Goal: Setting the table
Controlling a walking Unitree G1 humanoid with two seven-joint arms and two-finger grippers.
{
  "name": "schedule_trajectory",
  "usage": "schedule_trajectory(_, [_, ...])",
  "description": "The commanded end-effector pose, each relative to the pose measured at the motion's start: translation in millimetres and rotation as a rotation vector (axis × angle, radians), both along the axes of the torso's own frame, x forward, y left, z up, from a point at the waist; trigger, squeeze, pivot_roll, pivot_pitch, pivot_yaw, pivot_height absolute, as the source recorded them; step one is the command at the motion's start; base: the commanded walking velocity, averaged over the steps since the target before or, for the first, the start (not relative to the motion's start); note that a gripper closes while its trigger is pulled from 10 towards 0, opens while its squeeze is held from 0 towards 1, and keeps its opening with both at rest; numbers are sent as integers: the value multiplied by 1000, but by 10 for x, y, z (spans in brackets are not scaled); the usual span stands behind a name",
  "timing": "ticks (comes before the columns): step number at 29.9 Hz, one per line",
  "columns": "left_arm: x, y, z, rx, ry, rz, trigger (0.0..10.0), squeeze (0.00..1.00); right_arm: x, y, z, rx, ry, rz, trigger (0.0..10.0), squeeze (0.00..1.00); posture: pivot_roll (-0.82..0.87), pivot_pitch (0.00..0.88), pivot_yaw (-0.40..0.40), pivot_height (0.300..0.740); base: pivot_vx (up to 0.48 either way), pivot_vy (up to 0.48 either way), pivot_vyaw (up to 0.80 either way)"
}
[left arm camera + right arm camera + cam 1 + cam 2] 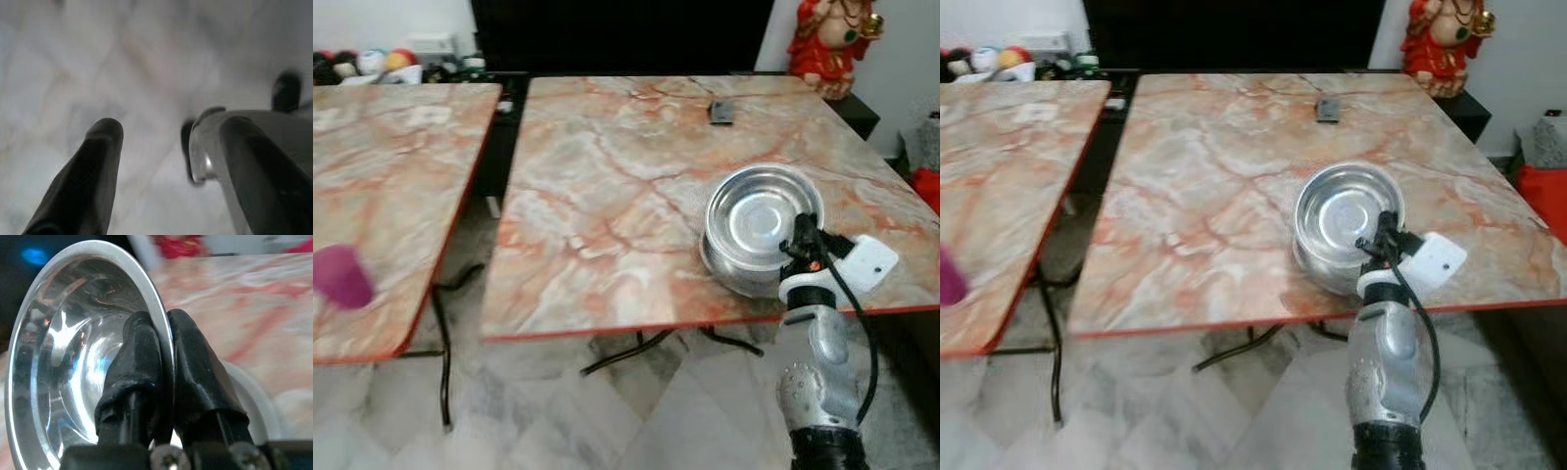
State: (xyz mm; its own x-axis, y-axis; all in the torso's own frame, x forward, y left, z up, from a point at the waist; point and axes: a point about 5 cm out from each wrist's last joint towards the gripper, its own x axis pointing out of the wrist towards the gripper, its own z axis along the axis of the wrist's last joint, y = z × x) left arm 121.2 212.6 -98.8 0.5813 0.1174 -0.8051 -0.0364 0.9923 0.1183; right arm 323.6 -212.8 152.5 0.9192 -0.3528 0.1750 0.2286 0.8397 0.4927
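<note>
The steel bowl is held up over another one near the marble table's front edge. My right gripper pinches its rim, one finger inside and one outside. My left gripper hangs spread, holding nothing. I judge the table barely set.

This is a room in a home, likely a dining or living area. Two marble-patterned worktops on thin black legs stand on a pale tiled floor. A red figurine sits on a dark cabinet, and soft toys line the far wall.
</note>
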Motion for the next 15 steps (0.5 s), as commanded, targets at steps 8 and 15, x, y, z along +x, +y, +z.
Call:
schedule_trajectory(8, [-210,38,-58,-1,64,22,10000,0,-31,22,76,24,-11,-90,10000,0,16,106,-21,740,0,0,0])
schedule_trajectory(15, [-208,46,-57,1,66,18,10000,0,-198,43,66,160,8,-169,10000,0,7,111,-19,740,0,0,0])
